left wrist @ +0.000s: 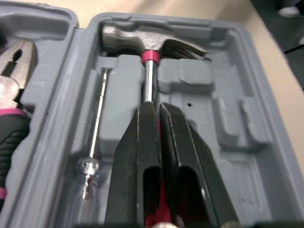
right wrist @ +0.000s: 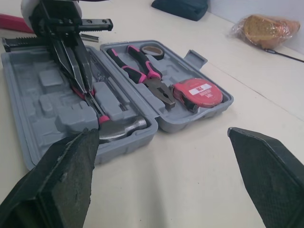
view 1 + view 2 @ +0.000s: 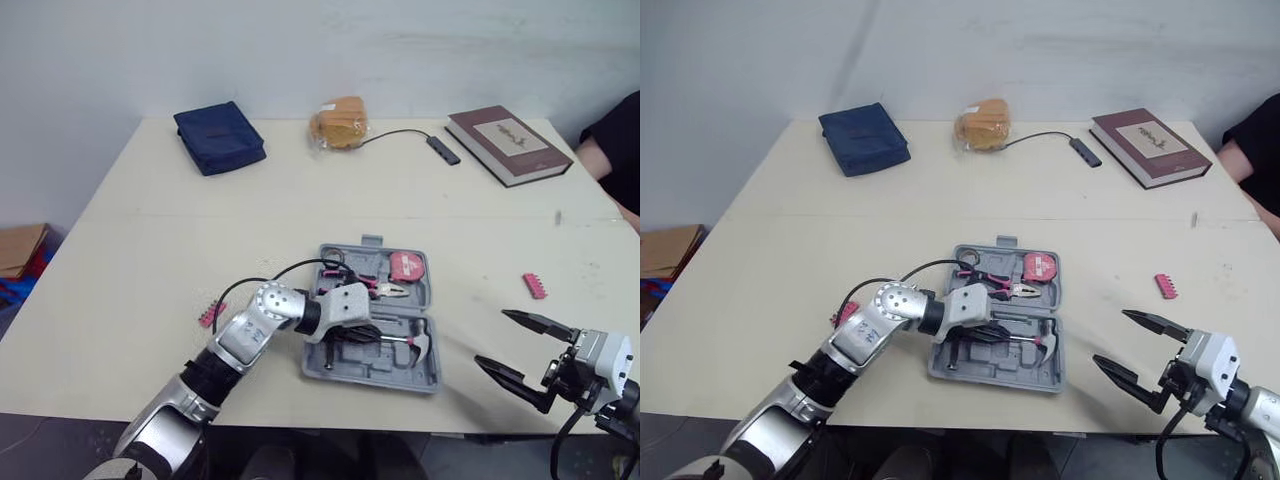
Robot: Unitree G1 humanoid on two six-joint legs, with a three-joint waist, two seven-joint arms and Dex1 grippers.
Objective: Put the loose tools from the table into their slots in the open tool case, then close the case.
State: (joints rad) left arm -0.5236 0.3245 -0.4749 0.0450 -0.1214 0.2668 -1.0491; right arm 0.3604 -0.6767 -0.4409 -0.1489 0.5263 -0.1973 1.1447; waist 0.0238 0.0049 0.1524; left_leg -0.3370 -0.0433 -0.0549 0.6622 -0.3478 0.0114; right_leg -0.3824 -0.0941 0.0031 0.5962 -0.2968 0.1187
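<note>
Over the pink-banded handle of the hammer [image 1: 142,43], the left gripper [image 1: 156,111] sits inside the open tool case [image 3: 385,374] at the lower centre of the head view, its two black fingers drawn almost together with a strip of pink handle showing between them. The hammer's steel head lies in the moulded recess at the right end of the case's near half. A thin screwdriver [image 1: 98,123] with a clear handle rests in the groove just beside the hammer's shaft. In the far half of the case lie the pliers [image 3: 385,290] with pink and black handles, and to their right the pink tape measure [image 3: 407,266]. The right gripper [image 3: 490,337] hangs at the lower right of the frame, near the table's [image 3: 150,250] front edge, fingers spread wide and holding nothing. A pink bit strip [image 3: 534,286] lies loose on the table to the right of the case, well apart from it. Another small pink piece [image 3: 211,315] lies on the table to the left of the case, beside the left arm.
</note>
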